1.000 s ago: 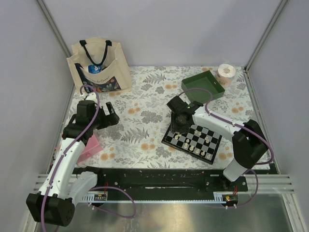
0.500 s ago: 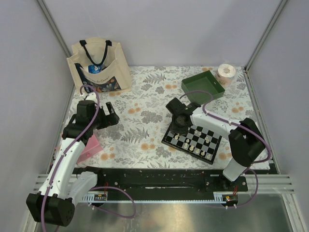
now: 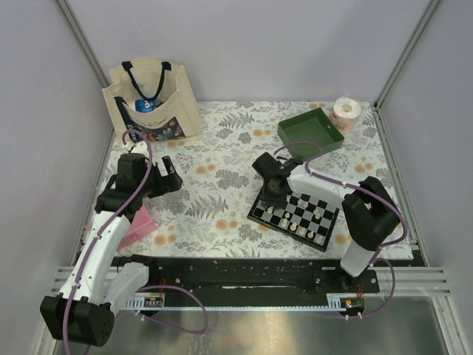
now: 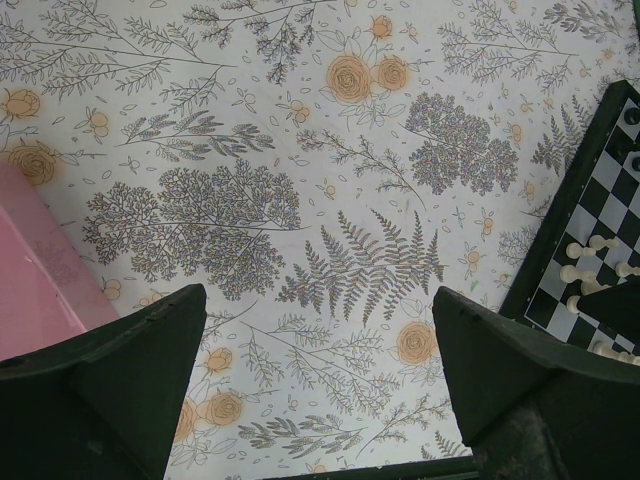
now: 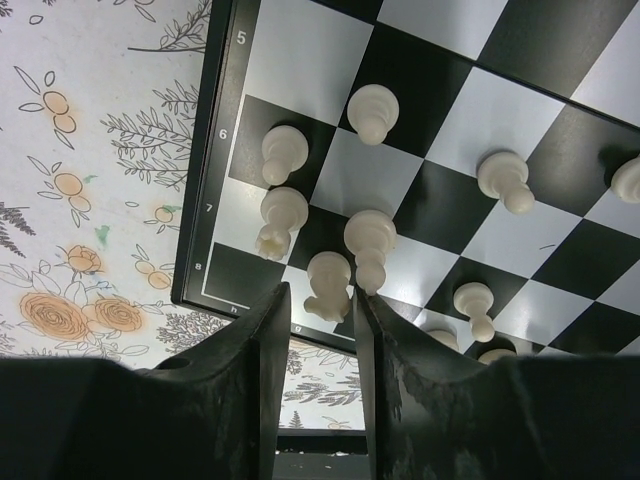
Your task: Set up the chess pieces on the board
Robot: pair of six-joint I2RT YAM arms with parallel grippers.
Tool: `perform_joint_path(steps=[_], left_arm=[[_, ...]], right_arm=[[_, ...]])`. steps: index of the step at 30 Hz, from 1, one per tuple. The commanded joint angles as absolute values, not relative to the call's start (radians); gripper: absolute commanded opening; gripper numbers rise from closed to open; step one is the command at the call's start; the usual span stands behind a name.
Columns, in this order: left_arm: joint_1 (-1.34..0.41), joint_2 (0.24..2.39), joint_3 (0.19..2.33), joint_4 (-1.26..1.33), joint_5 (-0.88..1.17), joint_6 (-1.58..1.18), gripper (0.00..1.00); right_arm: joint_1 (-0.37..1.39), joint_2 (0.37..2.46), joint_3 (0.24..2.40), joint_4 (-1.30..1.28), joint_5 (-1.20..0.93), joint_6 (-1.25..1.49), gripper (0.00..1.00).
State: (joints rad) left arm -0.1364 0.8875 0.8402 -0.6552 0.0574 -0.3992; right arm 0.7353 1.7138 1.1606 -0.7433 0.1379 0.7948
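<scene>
Right wrist: right claw [image 5: 320, 300] flanks cream piece [image 5: 328, 278] on board [image 5: 440, 215].

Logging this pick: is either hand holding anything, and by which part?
The left hand holds nothing. The fingers of the right hand flank a cream piece at the board's corner; whether they grip it yet, and where, cannot be told.

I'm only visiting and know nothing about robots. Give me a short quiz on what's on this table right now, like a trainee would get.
1. True or false: the left tool is shut tight.
2. Which tool hangs over the small black-and-white checkered board? A) left B) right C) neither
3. Fill in: the tiny chess pieces nearest the tips of the right tool are ____ in colour.
Key: 1 false, it is wide open above the floral cloth; 2 B; 3 cream-white.
</scene>
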Motion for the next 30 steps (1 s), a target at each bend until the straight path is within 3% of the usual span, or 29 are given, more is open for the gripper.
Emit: perform_joint_path(steps=[1, 7, 13, 30], left_arm=[[-0.130, 0.881, 0.841, -0.604, 0.072, -0.391, 0.99], [-0.130, 0.879, 0.839, -0.606, 0.069, -0.391, 0.99], [-0.130, 0.882, 0.839, -0.604, 0.071, -0.391, 0.99], [-0.129, 0.881, 0.841, -0.604, 0.078, -0.391, 0.99]], right_arm=[[0.749, 1.715, 1.161, -0.718, 0.173, 0.811, 0.39], [0.749, 1.707, 1.158, -0.715, 0.178, 0.807, 0.33], [0.747, 1.697, 1.147, -0.712, 0.167, 0.798, 0.17], [0.793, 1.654, 1.152, -0.736, 0.173, 0.765, 0.16]])
